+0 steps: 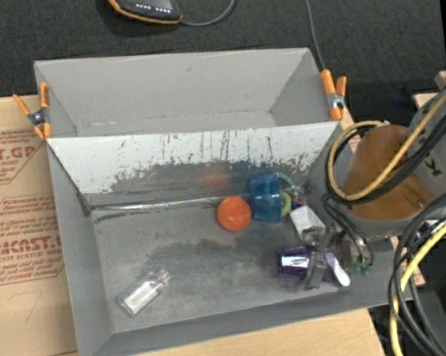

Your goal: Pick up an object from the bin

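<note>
Hand (322, 262) is low in the near-right corner of the bin (79, 255), right up against a small purple piece (295, 263) with a pale band on it. Cables and wrist hardware clutter that spot, so I can't tell if the hand is apart, together or clamped on anything. Not calling it a grasp.

Likely target, my read: the purple piece. It's touching or just beside the hand on the hand's left, lying on the bin floor close to the near wall.

Other items:
- orange ball (233, 213) and blue translucent cup (266, 198), touching each other mid-bin toward the far wall, a bit beyond the hand
- clear bottle (143, 293) on its side, near-left, well apart

To do this step well:
- centre on the purple piece before closing. Off-centre, it probably skids toward the near wall.
- tight corner, walls look sloped, little room on the right. Keep the approach vertical.
- if it's a cylinder, grip across the short axis. It likely rolls.
- lift straight up and confirm something is actually in the hand before clearing the rim.
- stay off the cup. The ball will roll if nudged.
</note>
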Motion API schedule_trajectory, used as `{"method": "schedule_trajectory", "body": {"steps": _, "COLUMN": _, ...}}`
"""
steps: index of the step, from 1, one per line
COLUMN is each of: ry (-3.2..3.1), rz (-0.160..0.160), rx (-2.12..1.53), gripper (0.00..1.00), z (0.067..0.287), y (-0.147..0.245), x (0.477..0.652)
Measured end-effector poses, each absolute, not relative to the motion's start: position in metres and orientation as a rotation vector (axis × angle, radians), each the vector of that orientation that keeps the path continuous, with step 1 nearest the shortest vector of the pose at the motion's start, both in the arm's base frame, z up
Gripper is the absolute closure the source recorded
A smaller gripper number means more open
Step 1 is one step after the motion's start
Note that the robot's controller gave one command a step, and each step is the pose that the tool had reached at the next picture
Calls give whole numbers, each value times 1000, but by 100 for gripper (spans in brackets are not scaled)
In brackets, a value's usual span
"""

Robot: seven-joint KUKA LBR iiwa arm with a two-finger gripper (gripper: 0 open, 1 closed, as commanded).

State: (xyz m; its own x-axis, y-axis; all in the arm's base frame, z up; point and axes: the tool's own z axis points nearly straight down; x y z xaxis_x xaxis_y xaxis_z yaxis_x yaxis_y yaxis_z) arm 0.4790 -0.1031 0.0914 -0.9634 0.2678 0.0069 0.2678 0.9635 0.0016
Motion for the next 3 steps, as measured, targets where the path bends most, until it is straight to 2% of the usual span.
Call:
{"method": "schedule_trajectory", "body": {"steps": 1, "ry": -3112, "rz": -3, "rx": -424, "gripper": 100, "z": 119, "y": -103, "x": 481}}
{"method": "schedule_trajectory", "body": {"steps": 2, "ry": -3114, "rz": -4, "rx": -424, "gripper": 100, "z": 137, "y": -103, "x": 481}}
{"method": "schedule_trajectory", "body": {"steps": 3, "ry": -3114, "rz": -5, "rx": -424, "gripper": 100, "z": 141, "y": -103, "x": 481}}
